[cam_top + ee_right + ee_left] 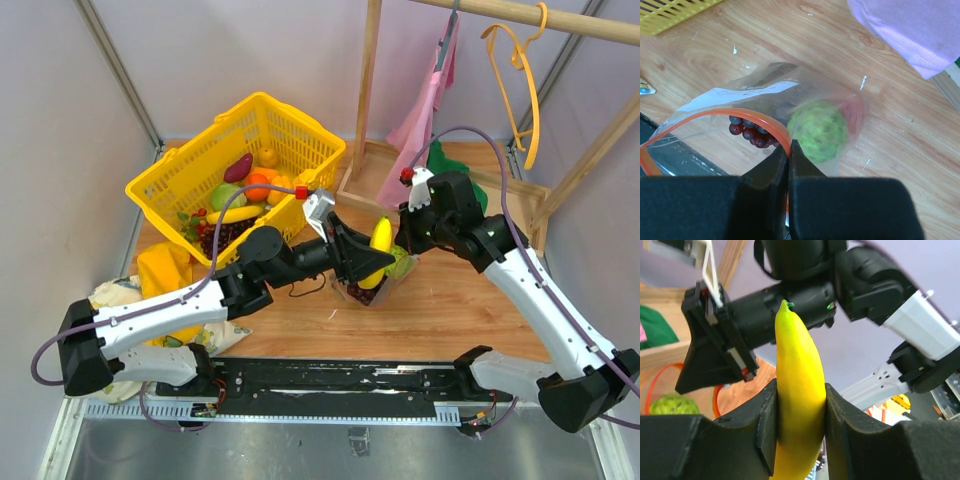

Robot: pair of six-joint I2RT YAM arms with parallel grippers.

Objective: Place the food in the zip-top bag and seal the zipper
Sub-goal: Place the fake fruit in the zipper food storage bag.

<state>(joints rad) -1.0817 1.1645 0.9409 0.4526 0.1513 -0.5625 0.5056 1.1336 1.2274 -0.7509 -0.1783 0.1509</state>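
Note:
My left gripper (372, 262) is shut on a yellow banana (381, 238), which stands upright between the jaws (799, 390) above the mouth of the zip-top bag (362, 293). The clear bag (745, 95) lies on the wooden table and holds dark grapes (747, 131) and a bumpy green fruit (817, 130). My right gripper (789, 145) is shut on the red zipper (715, 114) at the rim, keeping the mouth lifted open. In the top view the right gripper (405, 245) sits just right of the banana. More food lies in the yellow basket (300, 130).
A wooden rack post (368, 90) stands behind the bag, with a pink cloth (430, 110) and an orange hanger (520, 70) hanging from it. A yellow cloth bundle (165, 270) lies at the left. A green cloth (455, 165) lies behind the right arm.

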